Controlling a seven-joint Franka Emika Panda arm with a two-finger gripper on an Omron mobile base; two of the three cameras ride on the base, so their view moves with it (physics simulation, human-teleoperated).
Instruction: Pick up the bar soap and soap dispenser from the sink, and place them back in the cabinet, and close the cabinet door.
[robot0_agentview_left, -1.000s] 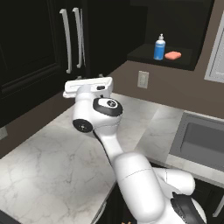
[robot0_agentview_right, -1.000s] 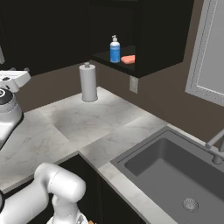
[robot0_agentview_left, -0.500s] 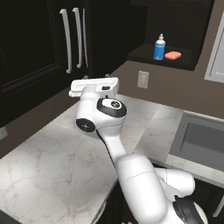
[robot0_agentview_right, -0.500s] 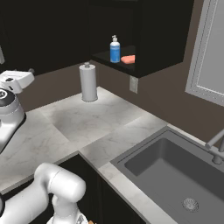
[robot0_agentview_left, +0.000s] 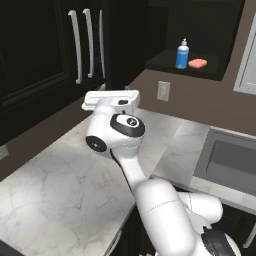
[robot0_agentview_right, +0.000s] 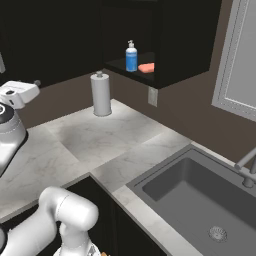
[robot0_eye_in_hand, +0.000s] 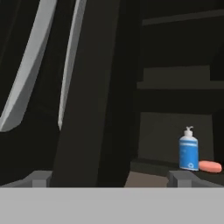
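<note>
No words, brands or numbers can be read anywhere. The soap dispenser (robot0_eye_in_hand: 188, 153) carries a pale label (with a small round mark low on it), too blurred to read as text.

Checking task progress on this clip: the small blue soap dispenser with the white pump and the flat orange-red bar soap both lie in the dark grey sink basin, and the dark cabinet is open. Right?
Not quite. The small blue soap dispenser with the white pump and the flat orange-red bar soap stand on the shelf of the open dark cabinet, not in the dark grey sink basin. The right base view shows this. The cabinet is indeed open.
</note>
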